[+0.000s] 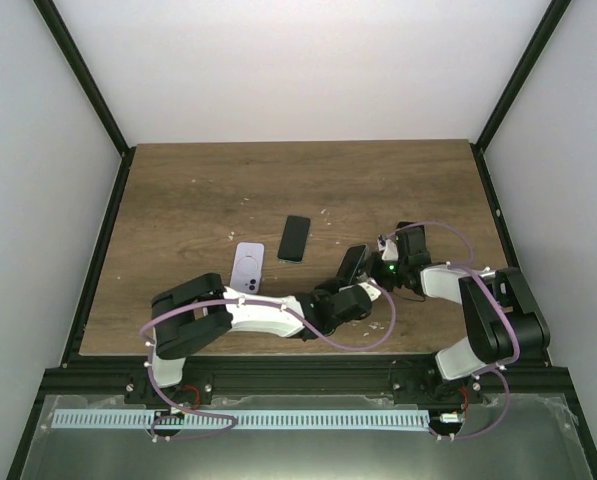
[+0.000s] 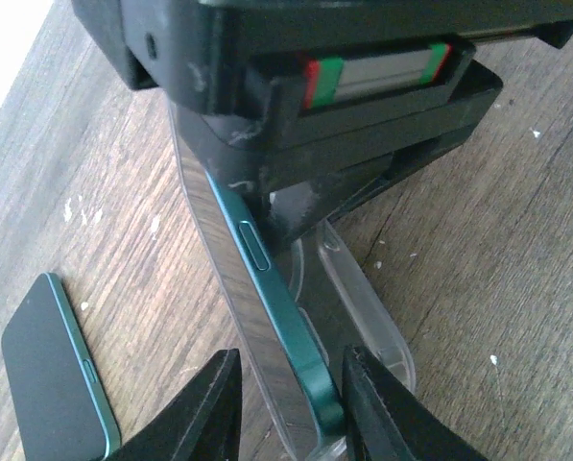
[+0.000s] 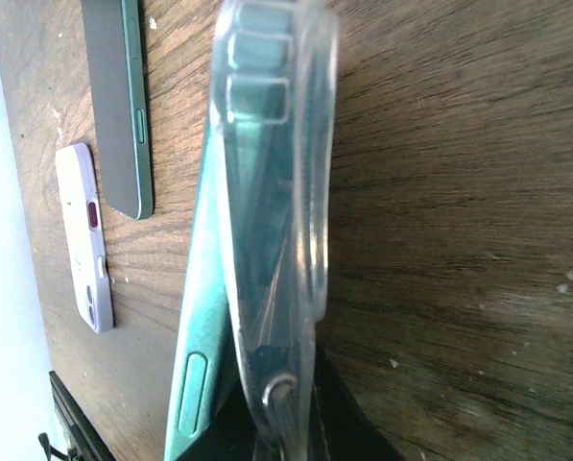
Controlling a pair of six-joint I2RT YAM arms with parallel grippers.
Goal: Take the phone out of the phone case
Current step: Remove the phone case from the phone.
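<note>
Close to the near edge of the table [image 1: 198,190], right of middle: straddling the end of the green phone [image 2: 267,279] with the left gripper [image 2: 286,413], one finger [image 2: 372,413] against its edge; cannot tell whether pinched tight. Pinching the clear case [image 3: 276,192] with the right gripper [image 3: 291,437], pressed together on its rim. Standing on edge, partly parted from that case. Farther in, lying flat: lilac phone [image 1: 247,267], then dark phone [image 1: 294,238] toward the middle.
</note>
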